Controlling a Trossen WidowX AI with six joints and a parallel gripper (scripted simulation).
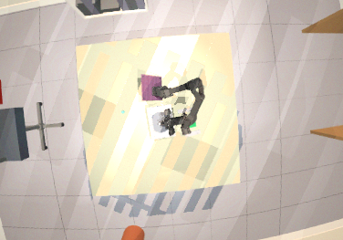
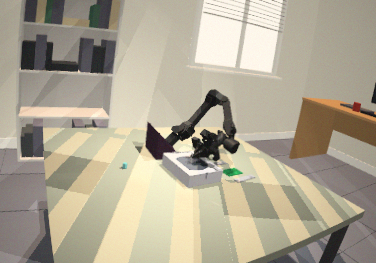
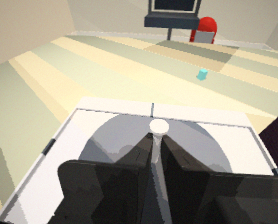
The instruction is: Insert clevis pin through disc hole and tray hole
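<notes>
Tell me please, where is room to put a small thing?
Between the tray and the cyan piece, and from the tray to the table's near edge in the exterior view. Crowded: over the tray, where the fingers hold the pin, and beside it, at the purple panel and green piece.
</notes>
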